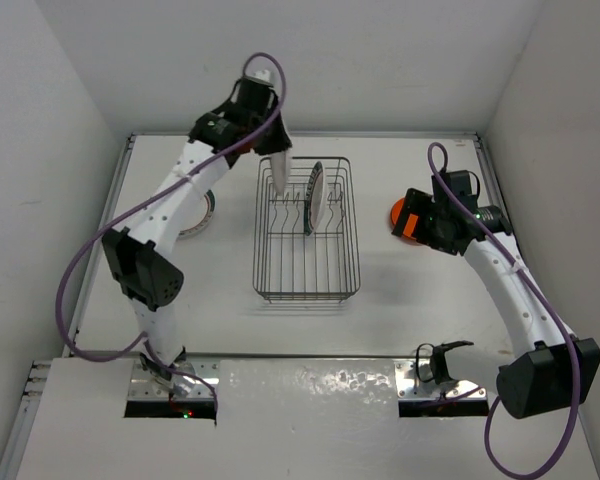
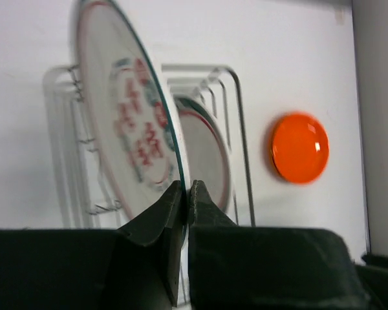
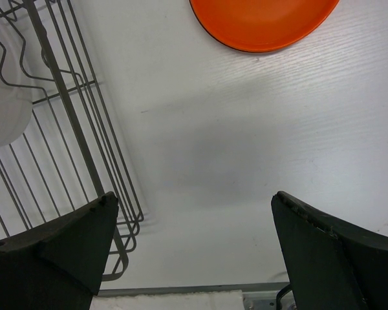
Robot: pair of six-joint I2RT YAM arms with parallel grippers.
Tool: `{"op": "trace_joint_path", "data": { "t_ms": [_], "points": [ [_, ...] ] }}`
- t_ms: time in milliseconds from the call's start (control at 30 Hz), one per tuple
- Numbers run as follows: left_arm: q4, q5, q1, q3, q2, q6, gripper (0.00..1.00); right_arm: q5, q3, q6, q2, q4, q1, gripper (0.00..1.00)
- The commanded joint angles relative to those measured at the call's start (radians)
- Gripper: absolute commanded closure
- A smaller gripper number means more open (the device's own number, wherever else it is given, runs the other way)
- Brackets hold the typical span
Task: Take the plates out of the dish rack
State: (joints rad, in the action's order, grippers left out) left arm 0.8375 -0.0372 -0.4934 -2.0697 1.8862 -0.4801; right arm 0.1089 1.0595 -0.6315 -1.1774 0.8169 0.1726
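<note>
My left gripper (image 2: 186, 190) is shut on the rim of a white plate with a red and green pattern (image 2: 129, 116) and holds it on edge above the far left part of the dark wire dish rack (image 1: 307, 230). In the top view the gripper (image 1: 277, 150) and this plate (image 1: 279, 168) show edge-on. A second patterned plate (image 1: 315, 197) stands upright in the rack and also shows in the left wrist view (image 2: 207, 155). An orange plate (image 1: 397, 212) lies flat on the table right of the rack. My right gripper (image 3: 191, 200) is open and empty, hovering over the orange plate (image 3: 265, 22).
A patterned plate (image 1: 206, 212) lies on the table left of the rack, partly under my left arm. The rack's right wall (image 3: 71, 116) is close to my right gripper's left finger. White walls enclose the table on three sides.
</note>
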Motion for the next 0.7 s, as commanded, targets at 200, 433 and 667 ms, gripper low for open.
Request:
{"op": "trace_joint_path", "data": {
  "t_ms": [200,433,667],
  "points": [
    [0.07,-0.43,0.196,-0.107,-0.081,-0.015,1.0,-0.003,0.045,-0.013,0.022,-0.021,0.005,0.01],
    [0.179,-0.432,0.364,-0.093,0.111,0.009,1.0,-0.021,0.037,-0.011,0.027,-0.032,0.005,0.01],
    [0.111,-0.423,0.397,-0.023,0.212,0.058,1.0,-0.035,0.042,-0.004,0.019,-0.036,0.004,0.01]
  ]
}}
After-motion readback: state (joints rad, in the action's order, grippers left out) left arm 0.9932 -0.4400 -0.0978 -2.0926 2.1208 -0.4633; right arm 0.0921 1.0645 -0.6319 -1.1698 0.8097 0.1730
